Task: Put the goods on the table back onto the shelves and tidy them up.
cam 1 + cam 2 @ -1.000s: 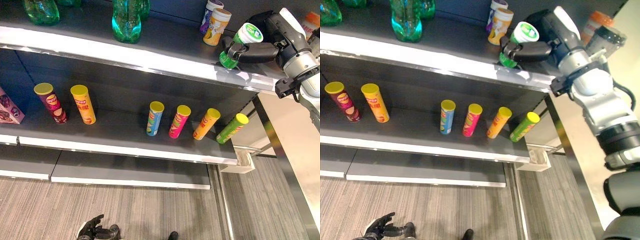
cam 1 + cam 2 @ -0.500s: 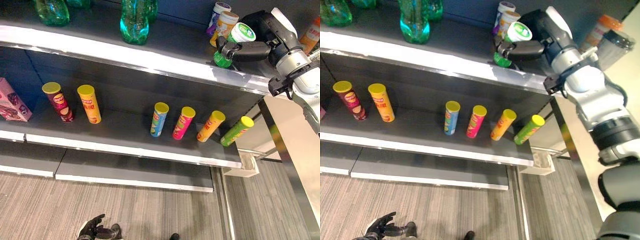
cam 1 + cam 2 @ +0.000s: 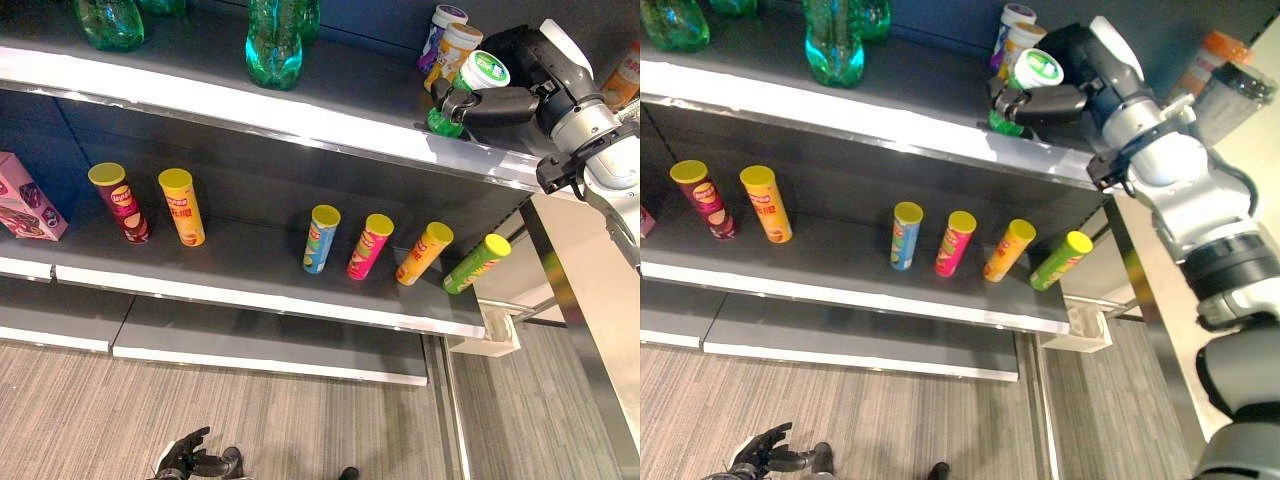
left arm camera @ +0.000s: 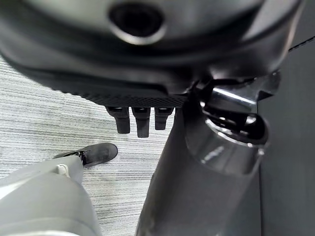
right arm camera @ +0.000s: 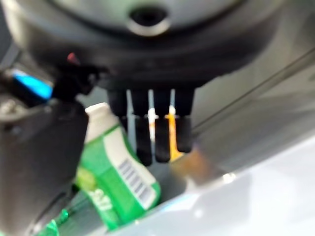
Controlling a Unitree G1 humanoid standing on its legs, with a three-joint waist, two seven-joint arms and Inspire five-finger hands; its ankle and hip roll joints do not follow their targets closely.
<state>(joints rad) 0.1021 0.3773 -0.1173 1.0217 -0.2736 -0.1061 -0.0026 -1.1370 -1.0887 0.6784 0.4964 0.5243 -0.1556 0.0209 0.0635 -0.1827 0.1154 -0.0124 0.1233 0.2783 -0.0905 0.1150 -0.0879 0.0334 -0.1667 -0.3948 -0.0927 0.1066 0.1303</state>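
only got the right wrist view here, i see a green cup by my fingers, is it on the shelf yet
Observer: In the head views the right hand holds the green cup tilted at the right end of the top shelf; whether its base touches the shelf I cannot tell.
Operator: anything close behind it
Observer: Yes, a yellow cup and a purple one stand just behind it.
Operator: whats below that shelf
Observer: Six upright tubes on the lower shelf; the green tube stands farthest right.
Operator: left hand busy
Observer: No, the left hand hangs low over the floor, fingers relaxed, holding nothing.
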